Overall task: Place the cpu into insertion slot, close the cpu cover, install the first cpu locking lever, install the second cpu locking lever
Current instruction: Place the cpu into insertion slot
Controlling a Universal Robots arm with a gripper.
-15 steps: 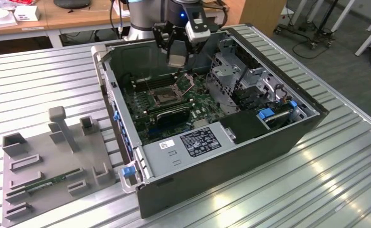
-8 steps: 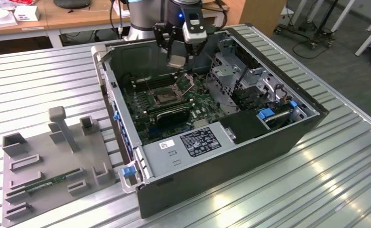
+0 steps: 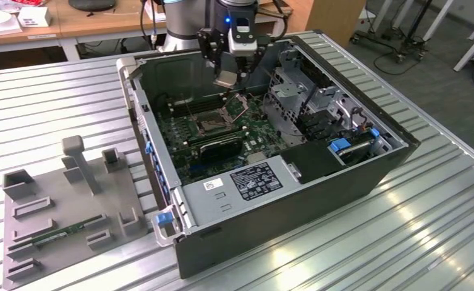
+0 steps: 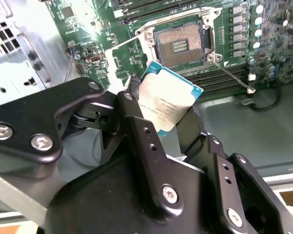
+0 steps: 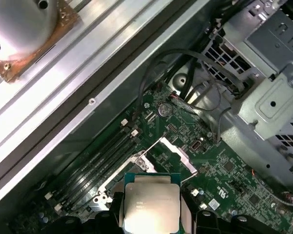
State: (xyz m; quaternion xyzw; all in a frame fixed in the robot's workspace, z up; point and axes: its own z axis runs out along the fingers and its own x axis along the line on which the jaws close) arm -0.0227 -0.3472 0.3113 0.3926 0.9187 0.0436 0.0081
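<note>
**Supervisor:** State of the end effector?

**Inspector:** The gripper [image 3: 228, 75] is clenched on the cpu [image 3: 225, 79], with its fingers [image 4: 132, 105] bearing on two opposite edges. Both wrist views show the silvery face of the chip uncovered between them. It hangs in the upper centre of the exterior frame, inside the open computer case [image 3: 326, 182] and clear of the motherboard [image 3: 249, 130].

**Supervisor:** And the insertion slot?

**Inspector:** The insertion slot [image 3: 207, 123] sits near the centre of the exterior frame, below and slightly left of the chip. In the second wrist view its dark centre is bare and nothing is seated in it. The cpu cover [image 5: 178, 152] appears to be swung up off the socket. A thin locking lever [image 4: 232, 77] stands out to one side, unlatched.

**Supervisor:** Step in hand?

**Inspector:** The first one, in my judgement, which is placing the chip. It is carried but not yet over the socket. The cover and both levers are not yet dealt with.

**Supervisor:** What does finishing that step call for?

**Inspector:** In my assessment:
- The chip must be brought directly over the socket.
- Its edges must be squared to the metal rim, since in the second wrist view they sit at an angle to it.
- It must be held level and lowered gently. A skewed or forced seating risks the contacts.
- The corner keying cannot be confirmed from these views.
</note>
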